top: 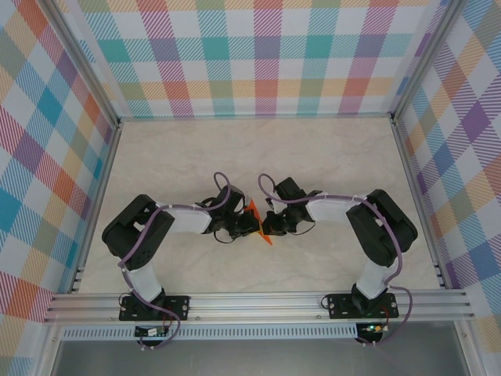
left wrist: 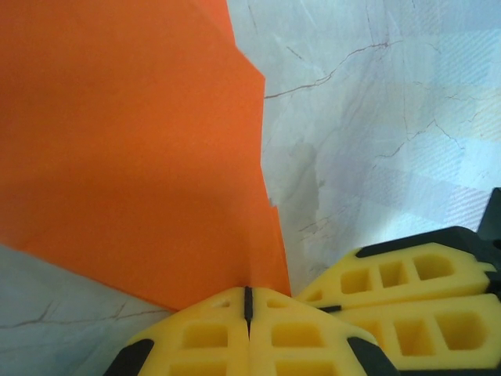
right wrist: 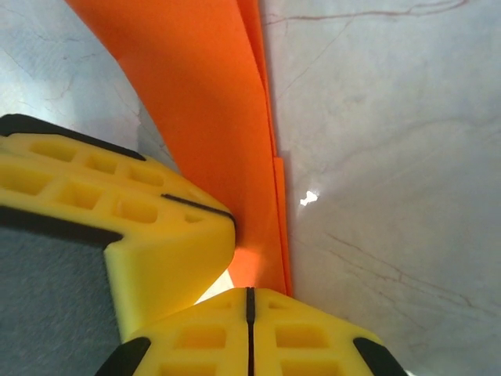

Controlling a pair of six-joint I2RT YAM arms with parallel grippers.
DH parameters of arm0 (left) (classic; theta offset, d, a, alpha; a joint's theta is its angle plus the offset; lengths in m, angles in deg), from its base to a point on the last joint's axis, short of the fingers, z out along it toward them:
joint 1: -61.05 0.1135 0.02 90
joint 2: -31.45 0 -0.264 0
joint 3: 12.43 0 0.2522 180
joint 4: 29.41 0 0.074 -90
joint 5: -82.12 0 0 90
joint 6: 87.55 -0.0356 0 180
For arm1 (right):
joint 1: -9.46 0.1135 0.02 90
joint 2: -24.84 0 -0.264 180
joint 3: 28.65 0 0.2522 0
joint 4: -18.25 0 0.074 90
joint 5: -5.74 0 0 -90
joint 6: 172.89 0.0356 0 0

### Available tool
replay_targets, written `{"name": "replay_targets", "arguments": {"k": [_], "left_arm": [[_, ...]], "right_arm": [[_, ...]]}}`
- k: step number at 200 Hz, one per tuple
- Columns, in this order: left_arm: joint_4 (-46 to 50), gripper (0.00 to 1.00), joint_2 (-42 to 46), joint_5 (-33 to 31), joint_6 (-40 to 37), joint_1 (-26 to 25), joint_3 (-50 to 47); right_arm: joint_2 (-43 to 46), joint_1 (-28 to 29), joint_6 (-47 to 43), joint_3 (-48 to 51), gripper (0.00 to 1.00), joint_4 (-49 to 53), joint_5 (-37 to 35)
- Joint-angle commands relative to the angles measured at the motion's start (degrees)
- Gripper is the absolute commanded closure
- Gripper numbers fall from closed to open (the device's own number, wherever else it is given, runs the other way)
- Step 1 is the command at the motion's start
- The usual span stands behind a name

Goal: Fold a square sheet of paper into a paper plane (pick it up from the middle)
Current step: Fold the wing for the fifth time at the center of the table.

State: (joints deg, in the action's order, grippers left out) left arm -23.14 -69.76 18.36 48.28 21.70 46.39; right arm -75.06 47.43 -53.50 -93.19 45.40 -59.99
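Note:
The sheet of paper (top: 255, 211) is bright orange and folded into layers. It is held up between my two grippers at the middle of the table. Whether it has the paper plane's shape I cannot tell. My left gripper (top: 249, 225) is shut on it; in the left wrist view the paper (left wrist: 133, 157) spreads up and left from the closed gripper (left wrist: 248, 294). My right gripper (top: 271, 226) is shut on the same paper (right wrist: 211, 117), which runs as a narrow layered strip down to the closed gripper (right wrist: 250, 296). The two grippers' yellow fingers (right wrist: 117, 204) almost touch.
The marble-look table top (top: 329, 157) lies under both arms. Checked walls (top: 258, 55) and aluminium rails close it in at the back and both sides. The arm bases stand on a rail (top: 258, 301) along the near edge.

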Motion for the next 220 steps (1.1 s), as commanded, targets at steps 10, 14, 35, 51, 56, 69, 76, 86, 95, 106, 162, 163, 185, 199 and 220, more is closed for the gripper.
{"name": "replay_targets", "arguments": {"k": [10,14,35,51,56,69,76,86,95,106,162,163,185,199,220], "left_arm": [[4.7,1.0,-1.5,-5.7,-0.1,-0.4,-1.3],[4.7,1.0,-1.5,-5.6,0.0,-0.4,-1.2],[4.5,1.0,-1.5,-5.5,-0.1,-0.4,-1.3],[4.4,1.0,-1.6,-5.5,-0.3,-0.5,-1.3],[4.4,1.0,-1.5,-5.5,-0.3,-0.4,-1.3],[4.4,1.0,-1.4,-5.6,-0.2,-0.5,-1.3],[4.4,1.0,-1.3,-5.6,-0.3,-0.5,-1.3],[4.4,1.0,-1.3,-5.5,-0.2,-0.5,-1.2],[4.2,1.0,-1.3,-5.6,-0.2,-0.5,-1.2],[4.0,1.0,-1.4,-5.6,-0.2,-0.4,-1.4],[3.6,1.0,-0.3,-6.6,-0.4,0.8,-0.7],[3.7,1.0,-0.3,-6.6,-0.4,0.9,-0.7],[4.4,1.0,-0.6,-6.4,-2.2,3.6,0.5],[4.2,1.0,-1.2,-5.4,-3.6,5.6,1.3],[4.3,1.0,-3.0,-3.8,-6.7,7.9,2.7]], "right_arm": [[3.5,0.3,0.5,0.3,0.92,1.1,2.6],[3.4,0.3,0.5,0.3,0.92,1.0,2.9],[1.6,0.3,0.6,0.8,0.92,0.6,4.2],[0.1,0.3,0.6,0.8,0.92,0.6,4.3],[-0.3,0.3,0.7,0.8,0.92,0.6,4.4],[-1.2,0.3,0.5,0.7,0.92,1.3,3.9],[-1.8,0.3,0.2,0.7,0.92,1.8,3.9],[-2.3,0.3,0.1,1.0,0.92,2.2,3.5],[-2.8,0.3,-0.2,1.4,0.92,2.6,3.1],[-3.2,0.3,-0.4,1.9,0.93,3.3,2.6],[-3.6,0.3,-1.7,3.2,0.93,7.2,-2.8],[-3.6,0.3,-1.7,3.2,0.93,7.3,-2.9],[-3.5,0.3,-2.2,3.6,0.93,7.9,-3.5],[-3.6,0.3,-2.3,3.7,0.93,8.1,-3.8],[-3.9,0.4,-2.3,3.8,0.93,8.1,-4.1]]}}
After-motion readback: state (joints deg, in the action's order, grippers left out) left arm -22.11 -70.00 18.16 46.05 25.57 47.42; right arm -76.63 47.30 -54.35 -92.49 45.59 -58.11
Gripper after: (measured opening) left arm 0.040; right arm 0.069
